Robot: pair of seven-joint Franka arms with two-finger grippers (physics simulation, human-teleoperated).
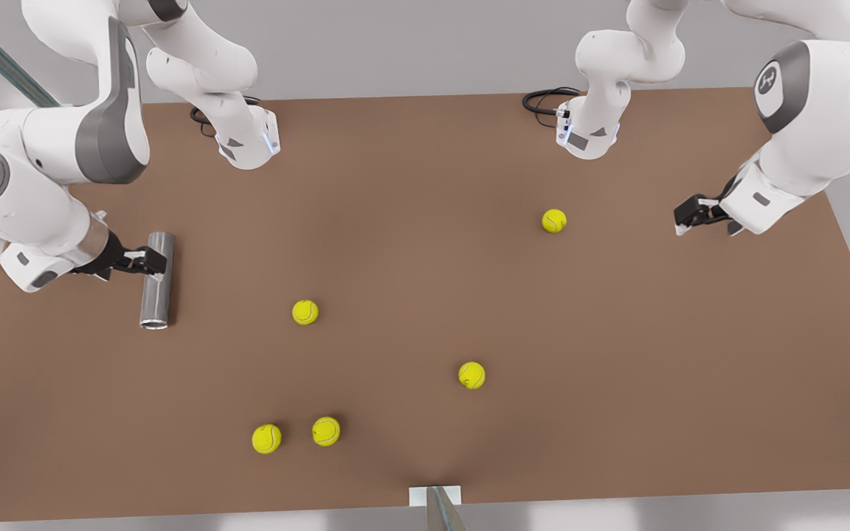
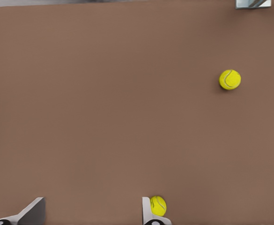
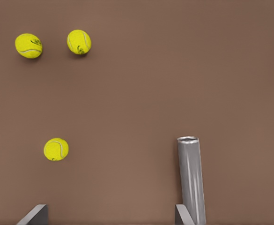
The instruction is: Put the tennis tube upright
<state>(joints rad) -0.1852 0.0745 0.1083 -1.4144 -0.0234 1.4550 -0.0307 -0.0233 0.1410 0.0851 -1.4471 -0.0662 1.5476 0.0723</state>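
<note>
Reaching step: right hand (image 1: 153, 260) spread, still above the tennis tube (image 1: 157, 281), lying flat on the counter (image 1: 425, 184) below it. Left hand (image 1: 690, 217) spread, waiting well apart. Next: straddle, pinch, tip upright.

A grey tennis tube (image 1: 157, 280) is lying on its side on the brown table (image 1: 617, 383) near the edge at the front view's left, its open end facing the near edge. The right gripper (image 1: 153, 260) is hovering high above the tube. The left gripper (image 1: 685, 217) is hovering near the opposite edge, fingers apart, holding nothing. Five yellow tennis balls (image 1: 305, 312) are lying scattered across the table's middle and near side.
</note>
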